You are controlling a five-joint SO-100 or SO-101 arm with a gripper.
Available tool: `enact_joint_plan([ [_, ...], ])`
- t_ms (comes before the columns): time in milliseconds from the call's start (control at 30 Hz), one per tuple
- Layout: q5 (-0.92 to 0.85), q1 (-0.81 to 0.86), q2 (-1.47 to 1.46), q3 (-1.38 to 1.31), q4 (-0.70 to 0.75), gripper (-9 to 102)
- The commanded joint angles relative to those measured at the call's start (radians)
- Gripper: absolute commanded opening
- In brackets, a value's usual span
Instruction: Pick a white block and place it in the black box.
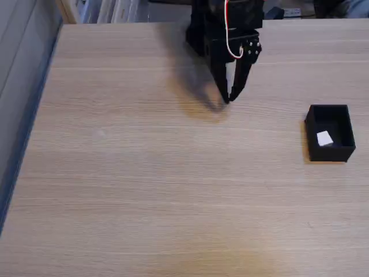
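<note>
Gripper (229,99), black two-finger type with red and white wiring: upper centre of the frame, tips pointing down near the pale wood-grain table (144,184), fingers nearly together, holding nothing. White block (324,138), small matte cube: right edge of frame, lying inside the black box (314,118), a thin-walled open-topped rectangular container. Box and gripper well apart. Status, judged: placement looks complete; the remaining step would be returning the arm to rest. Handling note: keep the arm away from the box so its thin walls are not nudged.
</note>
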Motion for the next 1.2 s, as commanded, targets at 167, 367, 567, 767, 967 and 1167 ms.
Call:
enact_joint_plan([
  [167, 0.029, 0.032, 0.298, 0.224, 0.146, 0],
  [367, -0.002, 0.067, 0.422, 0.328, 0.195, 0],
  [567, 0.025, 0.067, 0.491, 0.354, 0.322, 0],
  [767, 0.071, 0.049, 0.518, 0.357, 0.339, 0],
  [967, 0.060, 0.066, 0.518, 0.357, 0.339, 0],
  [1167, 0.054, 0.066, 0.518, 0.357, 0.341, 0],
])
